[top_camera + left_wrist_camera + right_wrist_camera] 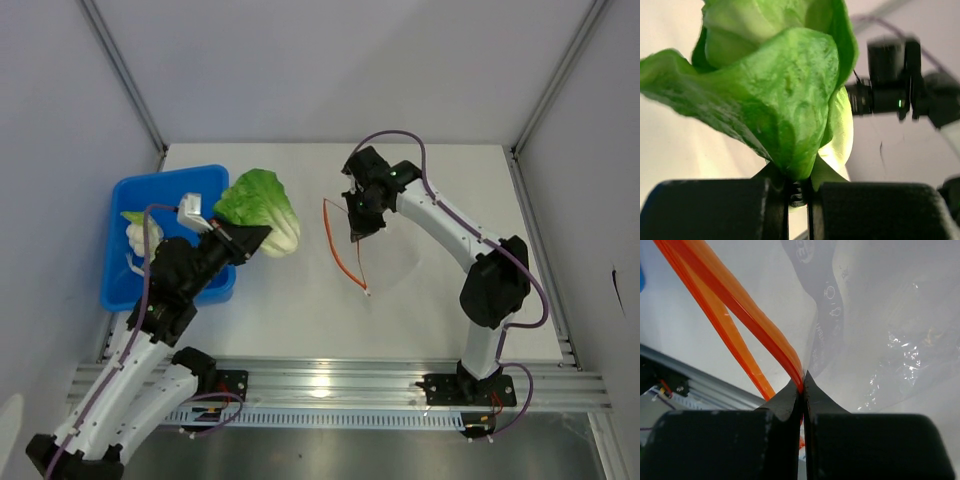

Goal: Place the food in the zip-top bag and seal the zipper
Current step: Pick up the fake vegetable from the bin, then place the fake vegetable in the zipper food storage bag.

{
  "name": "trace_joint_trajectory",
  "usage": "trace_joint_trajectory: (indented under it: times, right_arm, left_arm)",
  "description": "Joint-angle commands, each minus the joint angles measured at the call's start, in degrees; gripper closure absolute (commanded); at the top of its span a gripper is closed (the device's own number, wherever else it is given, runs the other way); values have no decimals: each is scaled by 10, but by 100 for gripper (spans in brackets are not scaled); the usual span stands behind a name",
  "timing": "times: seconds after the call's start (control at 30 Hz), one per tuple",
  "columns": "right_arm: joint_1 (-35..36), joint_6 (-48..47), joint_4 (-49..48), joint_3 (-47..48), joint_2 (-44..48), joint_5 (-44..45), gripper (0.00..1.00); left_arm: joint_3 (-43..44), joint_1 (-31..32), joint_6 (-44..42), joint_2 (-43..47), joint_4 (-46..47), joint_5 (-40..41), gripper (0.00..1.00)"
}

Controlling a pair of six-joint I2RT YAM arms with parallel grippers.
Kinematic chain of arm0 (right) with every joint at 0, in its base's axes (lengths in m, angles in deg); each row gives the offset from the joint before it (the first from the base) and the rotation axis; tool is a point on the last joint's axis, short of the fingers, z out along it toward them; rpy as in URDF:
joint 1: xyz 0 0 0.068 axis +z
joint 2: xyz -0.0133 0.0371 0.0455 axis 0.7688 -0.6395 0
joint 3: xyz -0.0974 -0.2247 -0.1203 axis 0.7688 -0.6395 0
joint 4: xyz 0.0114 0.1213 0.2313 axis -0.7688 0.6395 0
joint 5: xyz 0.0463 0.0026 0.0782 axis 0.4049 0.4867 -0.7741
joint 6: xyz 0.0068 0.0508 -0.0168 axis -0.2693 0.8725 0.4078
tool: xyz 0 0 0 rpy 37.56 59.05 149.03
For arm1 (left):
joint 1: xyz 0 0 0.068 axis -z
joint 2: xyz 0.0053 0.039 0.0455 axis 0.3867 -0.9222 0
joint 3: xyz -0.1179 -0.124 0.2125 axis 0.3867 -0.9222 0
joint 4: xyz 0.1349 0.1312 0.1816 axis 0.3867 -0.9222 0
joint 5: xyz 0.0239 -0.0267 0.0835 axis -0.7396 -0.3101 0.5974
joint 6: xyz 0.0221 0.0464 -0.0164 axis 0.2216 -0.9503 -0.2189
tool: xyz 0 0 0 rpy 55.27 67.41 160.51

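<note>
A large green lettuce-like leafy piece of food (258,208) hangs above the table between the bin and the bag. My left gripper (258,236) is shut on its lower edge. In the left wrist view the leaf (775,90) fills the frame and my left gripper (798,192) pinches its base. The zip-top bag (400,255) is clear and faint, right of centre. Its orange zipper (340,255) curves down from my right gripper (358,218). In the right wrist view my right gripper (802,385) is shut on one lip of the zipper (740,305), with the other lip apart from it and the bag (890,340) crinkled behind.
A blue bin (170,182) stands at the left of the table with pale white-and-green food pieces (135,238) inside. White walls with metal posts surround the table. An aluminium rail (330,380) runs along the near edge by the arm bases.
</note>
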Motion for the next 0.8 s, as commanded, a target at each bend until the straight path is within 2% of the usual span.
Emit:
trace_joint_trajectory:
  times: [0.0,0.13,0.23,0.37,0.53,0.67,0.77]
  right_arm:
    - [16,23,-9,-5,30,-86,100]
    - [19,53,-37,-41,59,-95,100]
    - [26,81,-59,-56,74,-103,100]
    - [27,136,-101,-87,95,-140,100]
    - [33,207,-163,-117,114,-185,100]
    - [33,246,-185,-119,125,-201,100]
    - [33,273,-205,-120,144,-209,100]
  left_arm:
    - [-1,83,-70,-25,128,2,99]
    - [1,139,-72,-61,144,47,100]
    - [-19,180,-43,-67,168,120,100]
    - [-16,235,-43,-80,150,261,99]
    - [-17,257,-1,-111,151,312,99]
    - [19,287,-6,-156,107,363,100]
    - [12,290,3,-171,109,373,99]
